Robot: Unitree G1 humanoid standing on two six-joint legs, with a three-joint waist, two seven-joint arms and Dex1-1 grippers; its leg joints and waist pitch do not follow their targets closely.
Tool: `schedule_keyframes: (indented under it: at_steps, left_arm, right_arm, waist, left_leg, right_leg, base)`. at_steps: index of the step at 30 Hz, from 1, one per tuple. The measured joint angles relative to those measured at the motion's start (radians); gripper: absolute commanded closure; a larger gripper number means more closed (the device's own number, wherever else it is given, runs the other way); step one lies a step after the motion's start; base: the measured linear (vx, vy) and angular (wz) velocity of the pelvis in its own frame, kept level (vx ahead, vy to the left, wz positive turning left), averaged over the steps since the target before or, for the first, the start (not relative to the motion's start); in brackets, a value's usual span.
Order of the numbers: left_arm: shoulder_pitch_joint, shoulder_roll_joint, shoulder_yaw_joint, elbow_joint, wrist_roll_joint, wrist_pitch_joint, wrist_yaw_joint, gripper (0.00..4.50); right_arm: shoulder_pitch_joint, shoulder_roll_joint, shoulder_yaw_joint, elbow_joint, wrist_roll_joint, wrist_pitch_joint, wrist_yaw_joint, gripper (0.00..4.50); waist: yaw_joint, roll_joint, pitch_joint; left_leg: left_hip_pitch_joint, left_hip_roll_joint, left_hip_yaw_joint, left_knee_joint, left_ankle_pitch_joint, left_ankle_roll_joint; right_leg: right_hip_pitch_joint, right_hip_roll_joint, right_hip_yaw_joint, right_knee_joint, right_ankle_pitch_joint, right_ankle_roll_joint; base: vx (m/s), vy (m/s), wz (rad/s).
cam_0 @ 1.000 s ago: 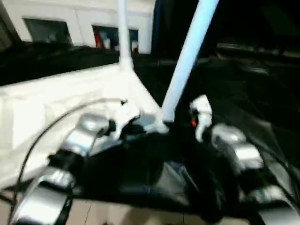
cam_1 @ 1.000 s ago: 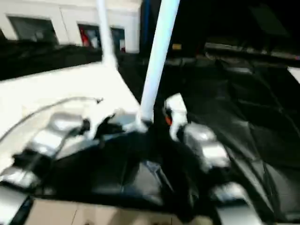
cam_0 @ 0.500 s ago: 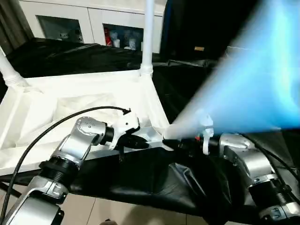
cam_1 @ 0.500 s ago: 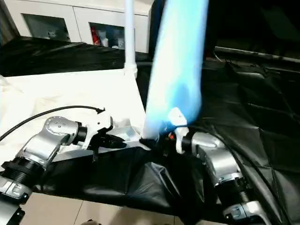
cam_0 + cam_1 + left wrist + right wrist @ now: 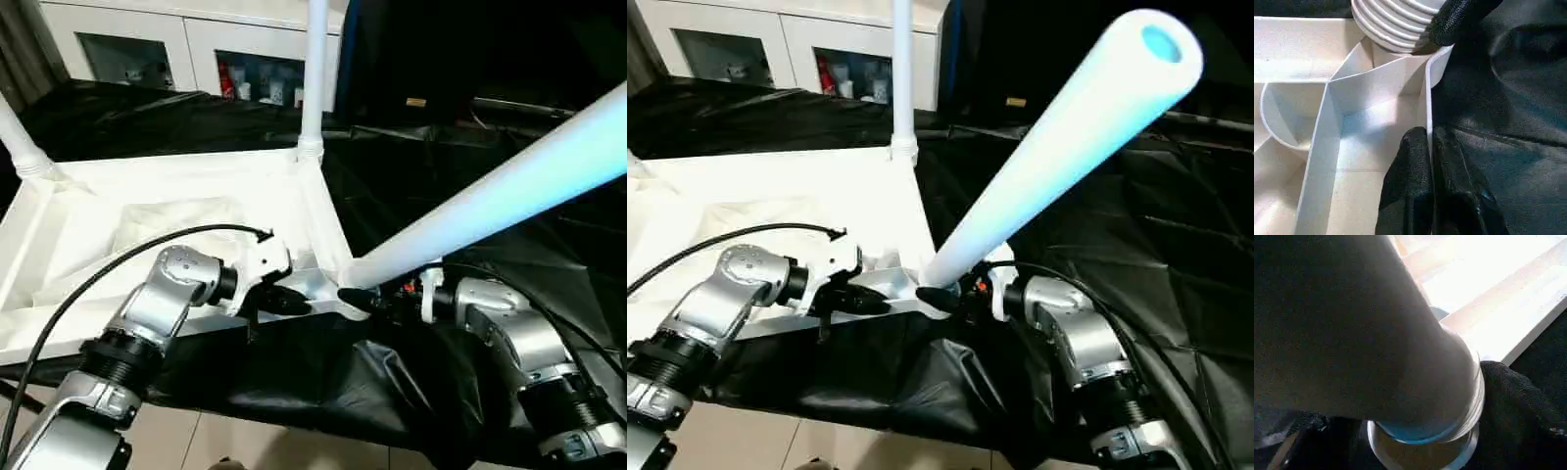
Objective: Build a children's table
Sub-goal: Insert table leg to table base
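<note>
The children's table (image 5: pixel 196 211) lay upside down, ribbed underside up, on the big black-draped table (image 5: pixel 470 196), near its front edge. Two legs stood upright in sockets: one at the far right corner (image 5: pixel 313 78) and one at the far left corner (image 5: pixel 18 137). A third leg (image 5: pixel 1058 147) was tilted well off vertical, leaning toward the robot's right, with its ribbed end at the near right corner socket (image 5: pixel 1425 458), not seated by the look of it. Judged roughly half done: two legs in, the third needing to be stood up and pushed home, a fourth not yet placed. The left gripper (image 5: pixel 1431 147) had its fingers pinched together on the thin rim wall of the top beside that corner, steadying it. The right gripper (image 5: pixel 377 299) was at the base of the tilted leg; a black fingertip (image 5: pixel 1459 17) touched its ribbed end, but whether the fingers were clamped on it could not be told. The black cloth was creased and hung over the table's front edge. Behind stood a white cabinet (image 5: pixel 196 49) with glass doors, with pale floor (image 5: pixel 245 446) below.
</note>
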Motion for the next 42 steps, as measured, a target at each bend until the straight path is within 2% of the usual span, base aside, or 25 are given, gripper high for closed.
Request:
schedule_keyframes:
  at_steps: [6, 11, 15, 24, 26, 30, 31, 35, 37, 40, 41, 42]
  left_arm:
    - [0.007, 0.003, -0.001, -0.011, -0.004, 0.017, -0.012, 4.5]
    - [0.007, 0.005, -0.002, -0.012, -0.007, 0.019, -0.023, 4.5]
    - [0.006, 0.002, -0.008, -0.012, -0.007, 0.025, -0.024, 4.5]
    - [0.0, -0.008, -0.01, -0.004, -0.005, 0.016, -0.018, 4.5]
    - [-0.022, -0.023, -0.005, 0.009, -0.004, 0.016, 0.0, 3.93]
    - [-0.059, -0.049, 0.065, -0.046, -0.111, 0.035, -0.013, 3.69]
    - [-0.072, -0.049, 0.086, -0.068, -0.138, 0.055, -0.017, 3.5]
    - [-0.117, -0.062, 0.181, -0.16, -0.253, 0.126, -0.024, 3.35]
    - [-0.116, -0.074, 0.189, -0.191, -0.288, 0.153, -0.028, 3.01]
    - [-0.112, -0.1, 0.187, -0.233, -0.319, 0.177, -0.023, 2.89]
    - [-0.112, -0.112, 0.185, -0.244, -0.328, 0.177, -0.02, 2.63]
    - [-0.112, -0.12, 0.183, -0.25, -0.333, 0.177, -0.014, 2.56]
  right_arm:
    - [-0.001, -0.014, 0.0, -0.003, 0.017, 0.034, 0.046, 1.29]
    - [-0.009, -0.065, 0.001, -0.018, 0.054, 0.116, 0.127, 1.3]
    - [-0.067, -0.087, 0.0, -0.016, 0.062, 0.214, 0.139, 1.3]
    - [-0.11, -0.072, -0.003, 0.036, 0.055, 0.244, 0.115, 1.3]
    - [-0.111, -0.059, -0.006, 0.036, 0.063, 0.26, 0.114, 1.3]
    - [-0.116, -0.055, -0.021, 0.035, 0.078, 0.274, 0.115, 1.3]
    - [-0.116, -0.055, -0.021, 0.035, 0.08, 0.276, 0.116, 1.3]
    - [-0.118, -0.055, -0.021, 0.035, 0.083, 0.3, 0.115, 1.3]
    - [-0.12, -0.055, -0.021, 0.035, 0.083, 0.313, 0.112, 1.3]
    - [-0.134, -0.054, -0.02, 0.035, 0.08, 0.322, 0.099, 1.3]
    - [-0.142, -0.053, -0.02, 0.035, 0.08, 0.325, 0.098, 1.3]
    - [-0.147, -0.053, -0.02, 0.035, 0.08, 0.326, 0.098, 1.3]
  waist:
    - [0.0, 0.0, 0.0]
    - [0.003, 0.0, 0.0]
    - [0.003, 0.0, 0.0]
    - [0.007, 0.0, 0.0]
    - [0.009, 0.0, 0.0]
    - [0.009, -0.004, 0.0]
    - [0.009, -0.004, 0.0]
    - [0.005, -0.004, 0.0]
    - [0.005, -0.004, 0.0]
    - [0.005, -0.005, 0.0]
    - [0.005, -0.005, 0.0]
    - [0.005, -0.005, 0.0]
  left_leg:
    - [0.0, 0.0, 0.0, 0.001, 0.0, 0.0]
    - [0.0, 0.0, 0.0, 0.004, 0.0, 0.001]
    - [0.001, 0.0, -0.001, 0.008, 0.0, 0.0]
    - [0.0, 0.0, -0.001, 0.011, 0.0, 0.0]
    - [0.0, 0.0, -0.001, 0.011, 0.0, 0.0]
    - [-0.001, 0.0, -0.001, 0.012, 0.0, 0.0]
    - [-0.001, 0.0, -0.001, 0.012, 0.0, 0.0]
    - [-0.001, 0.0, -0.001, 0.012, 0.0, 0.0]
    - [0.0, 0.0, -0.001, 0.012, 0.0, 0.0]
    - [0.0, 0.0, -0.001, 0.013, 0.0, 0.0]
    - [0.0, 0.0, -0.001, 0.013, 0.0, 0.0]
    - [0.0, 0.0, -0.001, 0.013, 0.0, 0.0]
  right_leg:
    - [0.0, 0.0, 0.0, 0.001, 0.0, 0.0]
    - [0.001, 0.0, 0.0, 0.002, 0.0, 0.0]
    - [0.001, 0.0, 0.0, 0.007, 0.0, 0.0]
    - [0.0, 0.0, 0.0, 0.011, 0.0, 0.0]
    - [0.0, 0.0, 0.0, 0.011, 0.0, 0.0]
    - [0.0, 0.0, 0.0, 0.011, 0.0, 0.0]
    - [0.0, 0.0, 0.0, 0.011, 0.0, 0.0]
    - [0.001, 0.0, 0.0, 0.012, 0.0, 0.0]
    - [0.001, 0.0, 0.0, 0.012, 0.0, 0.0]
    - [0.001, 0.0, 0.0, 0.013, 0.0, 0.0]
    - [0.001, 0.0, 0.0, 0.013, 0.0, 0.0]
    - [0.001, 0.0, 0.0, 0.013, 0.0, 0.0]
  base:
    - [0.0, 0.0, 0.0]
    - [0.0, 0.0, 0.0]
    - [0.0, 0.0, 0.0]
    - [0.0, 0.0, 0.0]
    - [0.0, 0.0, 0.0]
    - [0.0, 0.0, 0.0]
    - [0.0, 0.0, 0.0]
    - [0.0, 0.0, 0.0]
    - [0.0, 0.0, 0.0]
    - [0.0, 0.0, 0.0]
    - [0.0, 0.0, 0.0]
    - [0.0, 0.0, 0.0]
